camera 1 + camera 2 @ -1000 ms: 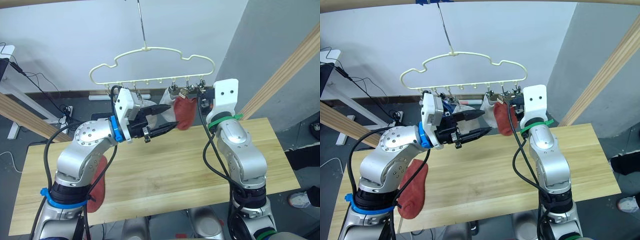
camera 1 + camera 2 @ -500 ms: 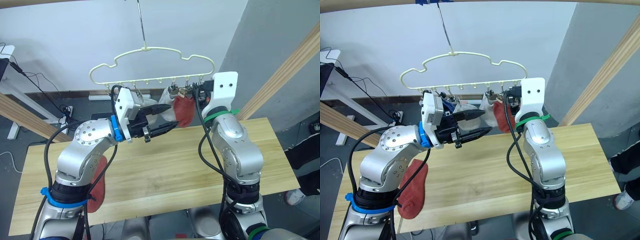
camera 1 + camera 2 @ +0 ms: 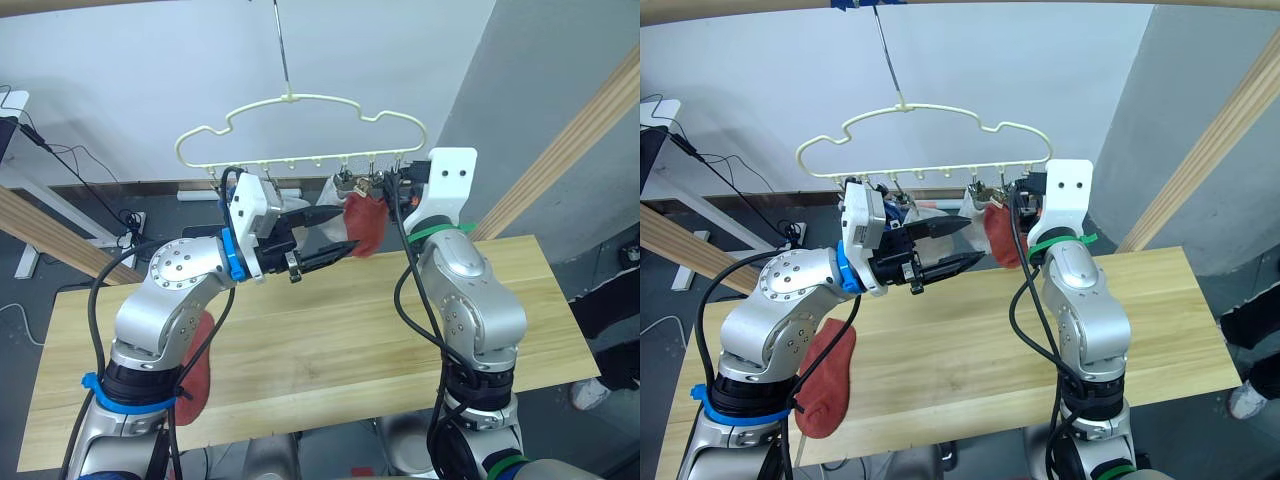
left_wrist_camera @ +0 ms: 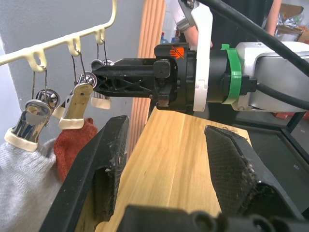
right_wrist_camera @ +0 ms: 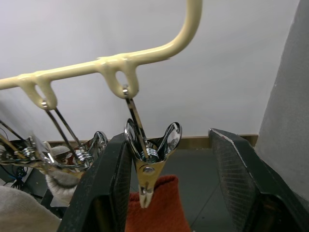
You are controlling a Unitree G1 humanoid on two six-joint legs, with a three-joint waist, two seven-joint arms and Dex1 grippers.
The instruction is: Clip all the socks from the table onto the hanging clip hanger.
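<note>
Rust-red sock (image 3: 366,226) hanging from a clip (image 5: 146,170) at the hanger's (image 3: 300,130) right end, beside a grey sock (image 4: 21,181), apparently also clipped. Second rust-red sock (image 3: 826,380) flat on the tabletop's (image 3: 330,335) left side. Right hand (image 5: 171,186), fingers apart, straddles the clip. Left hand (image 3: 335,236), fingers apart, empty, nearby.
</note>
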